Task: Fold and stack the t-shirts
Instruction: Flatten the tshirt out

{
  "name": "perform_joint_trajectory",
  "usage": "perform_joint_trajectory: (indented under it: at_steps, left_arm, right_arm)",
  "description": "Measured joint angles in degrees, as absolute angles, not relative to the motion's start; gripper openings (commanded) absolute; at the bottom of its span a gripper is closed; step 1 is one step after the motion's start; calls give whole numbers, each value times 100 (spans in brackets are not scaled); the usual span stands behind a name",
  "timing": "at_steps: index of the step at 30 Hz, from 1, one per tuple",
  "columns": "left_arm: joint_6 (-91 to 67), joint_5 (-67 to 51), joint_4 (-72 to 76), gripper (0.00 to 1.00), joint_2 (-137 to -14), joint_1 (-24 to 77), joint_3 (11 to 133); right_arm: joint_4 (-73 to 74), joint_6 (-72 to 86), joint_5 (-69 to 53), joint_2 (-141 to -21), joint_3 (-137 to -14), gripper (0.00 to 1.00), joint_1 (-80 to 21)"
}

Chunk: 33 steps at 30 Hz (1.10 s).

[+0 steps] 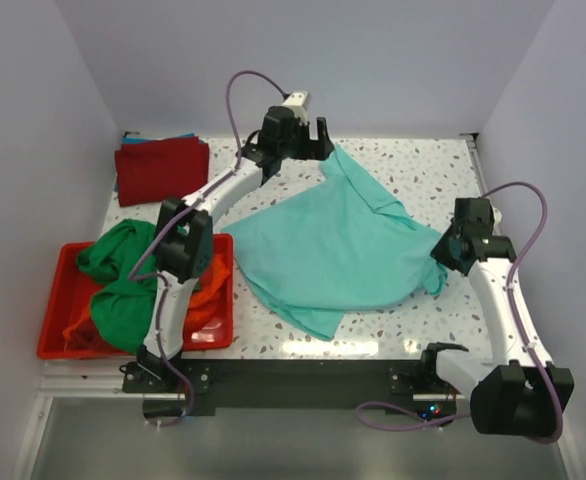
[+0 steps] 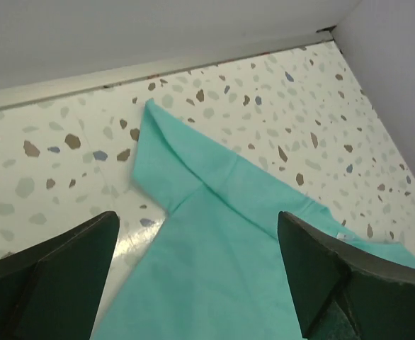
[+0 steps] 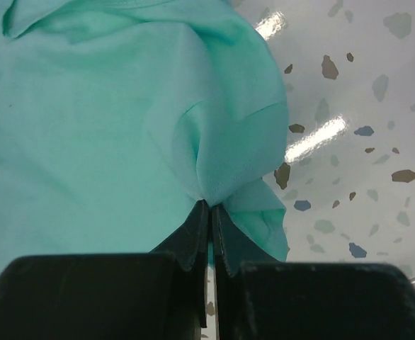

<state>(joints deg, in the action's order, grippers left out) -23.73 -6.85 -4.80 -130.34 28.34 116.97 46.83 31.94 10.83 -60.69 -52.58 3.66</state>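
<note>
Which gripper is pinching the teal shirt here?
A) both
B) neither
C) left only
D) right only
D: the right gripper is shut on a bunched edge of the teal shirt, while the left gripper hangs open above its far corner.

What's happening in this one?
Two robot arms are working on a teal t-shirt spread crumpled on the table. The right gripper is shut on its right edge; the left gripper hangs open over its far corner, holding nothing. A dark red t-shirt lies folded at the far left; a green t-shirt and an orange t-shirt sit in the red bin.
</note>
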Motion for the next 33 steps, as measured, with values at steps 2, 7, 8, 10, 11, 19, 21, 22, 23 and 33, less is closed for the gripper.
perform_joint_trajectory:
  at_steps: [2, 7, 8, 10, 11, 19, 21, 22, 23, 33]
  left_arm:
    - [-2335, -676, -639, 100, -12573, 2910, 11063]
    - [-2585, -628, -1605, 100, -11205, 3041, 10276]
    - [-2622, -646, -1728, 100, -10975, 3041, 10147]
    - [-2746, -663, -1833, 100, -10403, 3039, 9605]
    - [-2810, -661, -1868, 100, -10147, 3039, 9266]
    - [-3212, -714, -2281, 100, -9695, 3039, 7076]
    - [-3304, -821, -2298, 100, -9769, 3039, 6893]
    - [-3356, -884, -2279, 100, -9824, 3039, 6855]
    - [-3398, -937, -2257, 100, -9883, 3039, 6855]
    - [-3437, -1286, -2099, 100, -10995, 3039, 7205]
  right_arm:
    - [4580, 3197, 1096, -6071, -5179, 0, 366]
    - [4366, 3197, 1085, -6123, -5033, 0, 366]
    - [4333, 3197, 1074, -6165, -5011, 0, 366]
    - [4278, 3197, 1031, -6237, -4989, 0, 366]
    - [4246, 3197, 987, -6263, -4978, 0, 366]
    - [4064, 3203, 666, -6134, -4720, 0, 366]
    - [4064, 3210, 628, -6016, -4595, 0, 366]
    - [4069, 3212, 613, -5951, -4532, 0, 366]
    - [4071, 3214, 593, -5898, -4473, 0, 366]
    - [4239, 3210, 502, -5461, -4270, 0, 366]
